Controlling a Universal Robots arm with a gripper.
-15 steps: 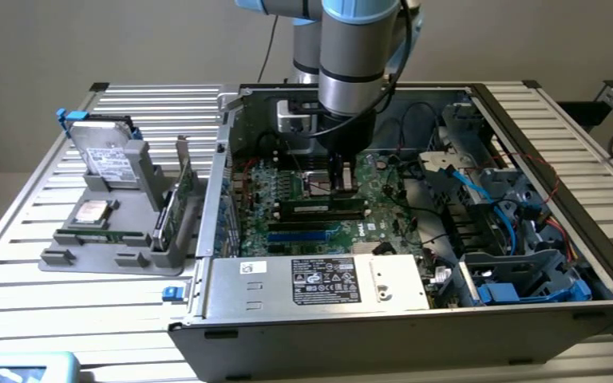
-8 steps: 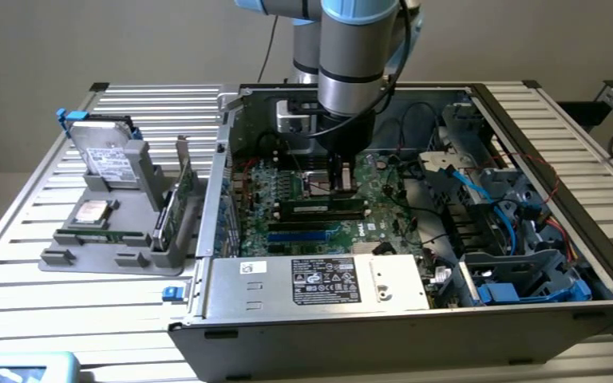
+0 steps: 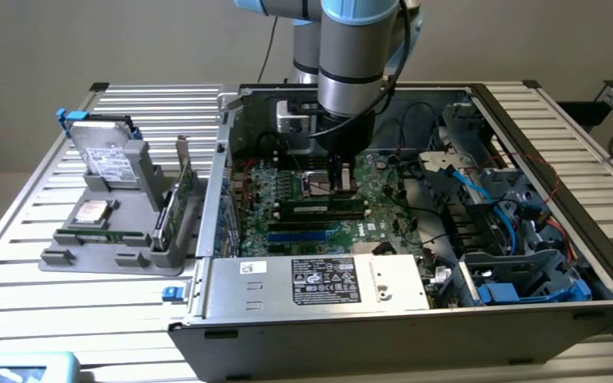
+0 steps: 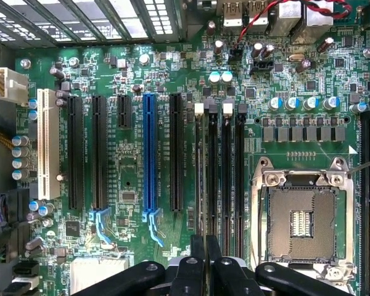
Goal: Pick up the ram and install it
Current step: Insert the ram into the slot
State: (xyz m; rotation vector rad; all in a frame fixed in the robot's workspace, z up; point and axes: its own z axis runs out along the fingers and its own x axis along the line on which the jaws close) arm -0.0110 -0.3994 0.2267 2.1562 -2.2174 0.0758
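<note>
1. Inside the open computer case (image 3: 392,315), centre of the exterior frame, the arm's tool (image 3: 338,187) hangs low over the motherboard (image 3: 285,191). Its fingers (image 4: 198,259) sit almost together, with nothing seen between them.
2. The ram (image 3: 99,236), a long green stick, appears to lie flat in the grey holder (image 3: 73,259) on the desk (image 3: 125,319) at the frame's left. It is well apart from the tool and outside the case wall.
3. Risk one: a sideways move from this depth could knock the tool against the case wall or snag the loose cables (image 3: 466,183) at right.
4. Risk two: fingers this near shut cannot straddle the stick, so a descent like this would press on it rather than grip it.
5. Risk three: the upright expansion card (image 3: 184,199) stands in the same holder, and a wide approach could clip it.
6. Risk four: the memory slots (image 4: 213,166) sit just beside the open processor socket (image 4: 299,222). A tilted or offset stick could jam, or strike the bare contacts.
</note>
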